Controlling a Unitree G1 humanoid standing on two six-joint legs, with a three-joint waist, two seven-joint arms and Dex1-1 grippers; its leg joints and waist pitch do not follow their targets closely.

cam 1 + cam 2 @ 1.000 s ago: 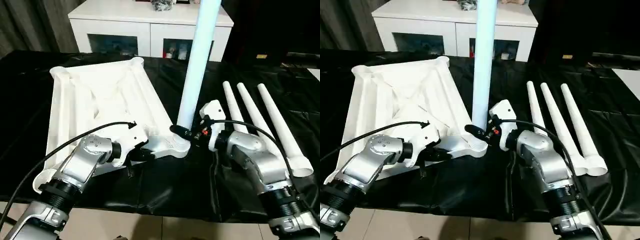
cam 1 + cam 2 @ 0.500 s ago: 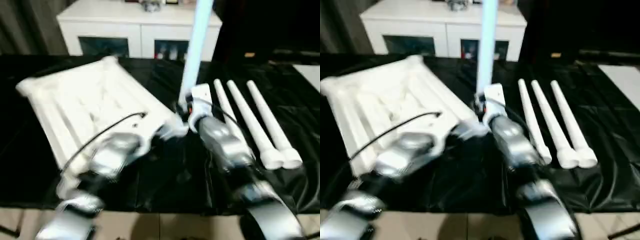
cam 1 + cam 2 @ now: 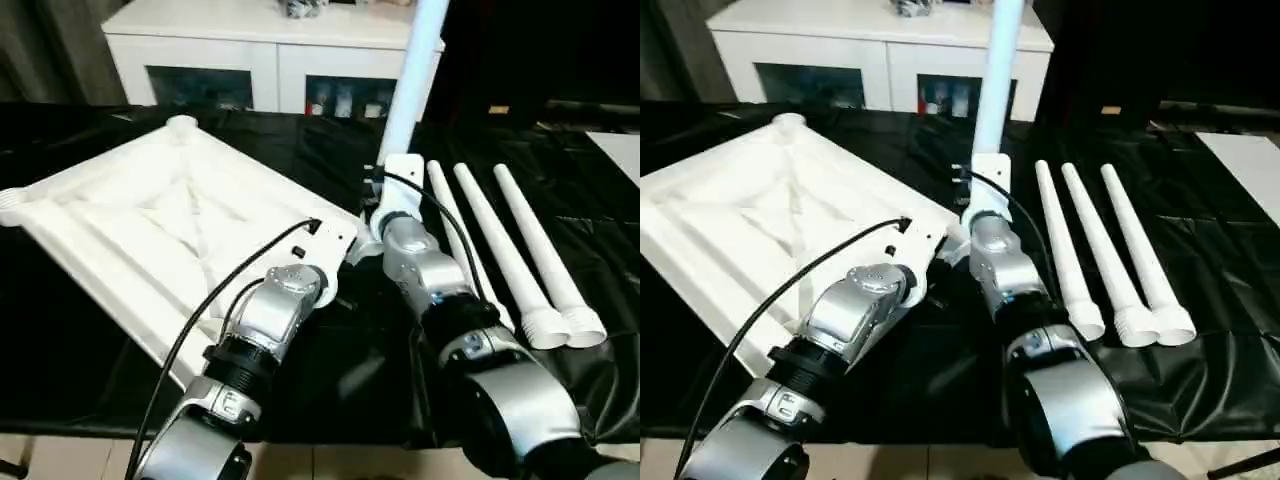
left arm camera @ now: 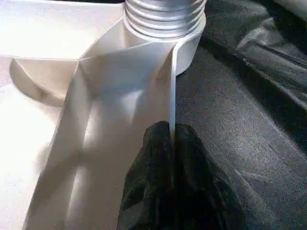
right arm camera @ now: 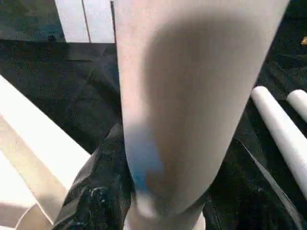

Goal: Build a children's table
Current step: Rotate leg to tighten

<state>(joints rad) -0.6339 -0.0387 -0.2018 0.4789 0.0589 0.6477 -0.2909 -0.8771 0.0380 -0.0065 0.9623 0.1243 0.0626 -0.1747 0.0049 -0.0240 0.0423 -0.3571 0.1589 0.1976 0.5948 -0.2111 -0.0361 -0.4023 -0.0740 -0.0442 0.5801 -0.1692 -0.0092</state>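
The white plastic table panel lies ribbed side up on the black-covered tabletop, turned at an angle, with one round corner socket toward the white cabinet behind it. At the panel's near right corner an upright leg stands in the threaded socket; it tilts slightly and rises past the top of the head views.

The left gripper sits at that same corner. In the left wrist view its jaws are pinched onto the thin edge wall of the panel, one black finger on each side, just short of the socket.

The right gripper is at the base of the upright leg. One black finger lies on each side of the tube.

Three loose legs lie side by side to the right, flared ends toward the robot.
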